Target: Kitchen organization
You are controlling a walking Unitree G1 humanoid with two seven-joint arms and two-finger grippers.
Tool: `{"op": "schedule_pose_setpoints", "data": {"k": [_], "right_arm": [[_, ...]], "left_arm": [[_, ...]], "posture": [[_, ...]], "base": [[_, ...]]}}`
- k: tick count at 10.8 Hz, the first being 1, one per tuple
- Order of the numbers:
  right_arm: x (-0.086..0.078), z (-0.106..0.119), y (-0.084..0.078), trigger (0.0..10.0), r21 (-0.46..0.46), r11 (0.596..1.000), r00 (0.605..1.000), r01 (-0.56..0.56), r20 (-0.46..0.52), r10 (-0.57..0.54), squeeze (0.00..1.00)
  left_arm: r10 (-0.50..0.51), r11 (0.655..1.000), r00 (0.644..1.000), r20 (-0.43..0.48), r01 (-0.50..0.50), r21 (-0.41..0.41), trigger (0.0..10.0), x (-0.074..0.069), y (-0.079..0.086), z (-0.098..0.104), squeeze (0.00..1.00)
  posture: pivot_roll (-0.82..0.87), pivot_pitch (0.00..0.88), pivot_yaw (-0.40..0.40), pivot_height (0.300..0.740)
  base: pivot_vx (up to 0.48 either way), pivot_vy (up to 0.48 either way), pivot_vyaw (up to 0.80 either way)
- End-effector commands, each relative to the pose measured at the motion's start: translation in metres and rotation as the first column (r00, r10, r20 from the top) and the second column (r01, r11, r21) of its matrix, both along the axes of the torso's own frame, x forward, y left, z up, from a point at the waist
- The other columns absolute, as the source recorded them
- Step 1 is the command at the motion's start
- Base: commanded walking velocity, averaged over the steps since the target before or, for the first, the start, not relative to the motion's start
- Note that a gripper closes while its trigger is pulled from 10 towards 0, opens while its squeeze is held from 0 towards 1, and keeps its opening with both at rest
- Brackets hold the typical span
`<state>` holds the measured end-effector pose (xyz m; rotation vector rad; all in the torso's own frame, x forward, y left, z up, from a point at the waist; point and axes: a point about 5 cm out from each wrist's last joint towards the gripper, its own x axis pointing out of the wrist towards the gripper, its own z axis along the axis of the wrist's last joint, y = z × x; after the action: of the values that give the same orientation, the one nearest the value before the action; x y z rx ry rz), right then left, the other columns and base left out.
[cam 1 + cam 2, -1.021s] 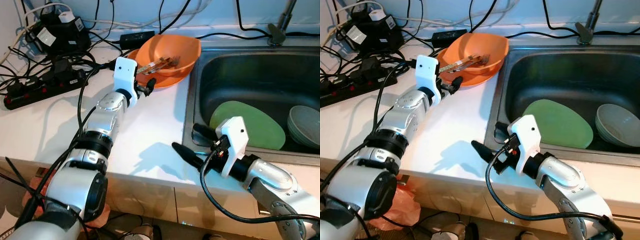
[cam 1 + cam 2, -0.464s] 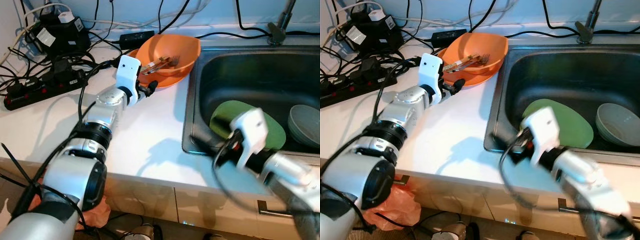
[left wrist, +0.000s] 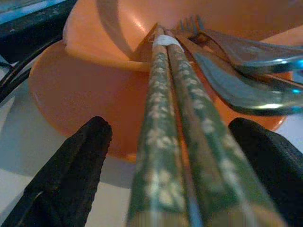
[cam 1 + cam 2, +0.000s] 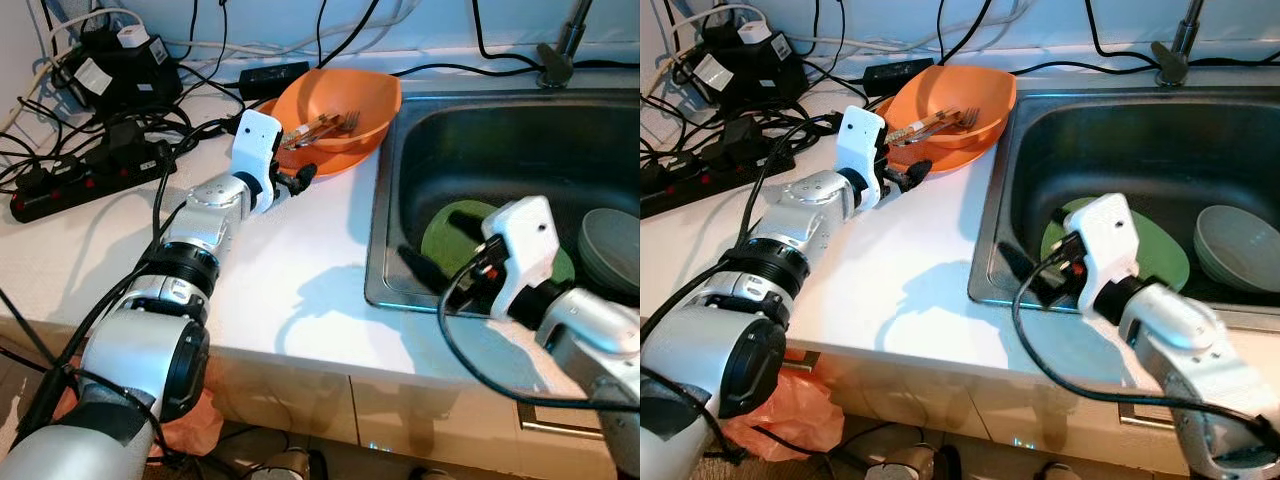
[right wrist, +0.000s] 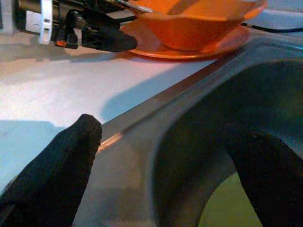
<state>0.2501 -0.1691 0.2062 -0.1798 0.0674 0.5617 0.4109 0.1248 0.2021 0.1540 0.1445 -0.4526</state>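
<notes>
head views, bench: the white bench (image 4: 290, 250) carries an orange bowl (image 4: 345, 100) on an orange plate (image 4: 325, 162), close to the edge of the steel sink (image 4: 480, 140).
head views, cutlery: chopsticks (image 4: 305, 128) and a fork (image 4: 345, 121) lie in the bowl, with their ends over the rim.
head views, left pincer: the left pincer (image 4: 296, 174) is at the near edge of the plate, below the ends of the chopsticks.
head views, right pincer: the right pincer (image 4: 440, 245) is over the near left edge of the sink, above a green plate (image 4: 448, 240), with its fingers spread. a grey bowl (image 4: 610, 250) is beside the green plate.
head views, far corner: a black power strip (image 4: 85, 180) and many cables (image 4: 120, 70).
left wrist view: the two black fingers (image 3: 71, 165) are spread, and the green patterned chopsticks (image 3: 165, 123) pass between them; i cannot tell if they touch.
right wrist view: the fingers (image 5: 61, 165) are spread, one on each side of the sink rim (image 5: 156, 123).
</notes>
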Motion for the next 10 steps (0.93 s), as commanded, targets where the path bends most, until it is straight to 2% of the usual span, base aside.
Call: {"op": "schedule_pose_setpoints", "data": {"k": [1,4,8,10], "right_arm": [[0.001,0.001,-0.003,10.0,-0.002,1.000,1.000,0.012,-0.005,-0.012,0.00],[0.002,0.003,-0.004,10.0,-0.010,1.000,1.000,0.012,0.001,-0.012,0.00],[0.006,-0.001,-0.003,10.0,-0.006,1.000,1.000,0.010,-0.006,-0.010,0.00],[0.006,-0.003,-0.002,10.0,-0.001,1.000,1.000,0.010,-0.010,-0.010,0.00]], "left_arm": [[-0.001,0.999,0.995,-0.100,0.007,0.053,10.0,-0.007,0.011,-0.025,0.00],[0.020,0.999,0.991,-0.131,-0.016,0.032,10.0,-0.015,0.033,-0.034,0.00],[0.002,1.000,0.988,-0.157,0.002,0.027,10.0,-0.032,0.047,-0.039,0.00],[-0.028,0.998,0.996,-0.080,0.033,0.059,10.0,-0.037,0.044,-0.028,0.00]], "posture": [[0.00,0.129,0.194,0.740],[0.02,0.128,0.190,0.740],[0.04,0.123,0.193,0.740],[0.05,0.121,0.193,0.740]], "base": [[0.000,0.000,0.00],[0.000,0.000,0.00],[0.000,0.000,0.00],[0.000,0.000,0.00]]}}
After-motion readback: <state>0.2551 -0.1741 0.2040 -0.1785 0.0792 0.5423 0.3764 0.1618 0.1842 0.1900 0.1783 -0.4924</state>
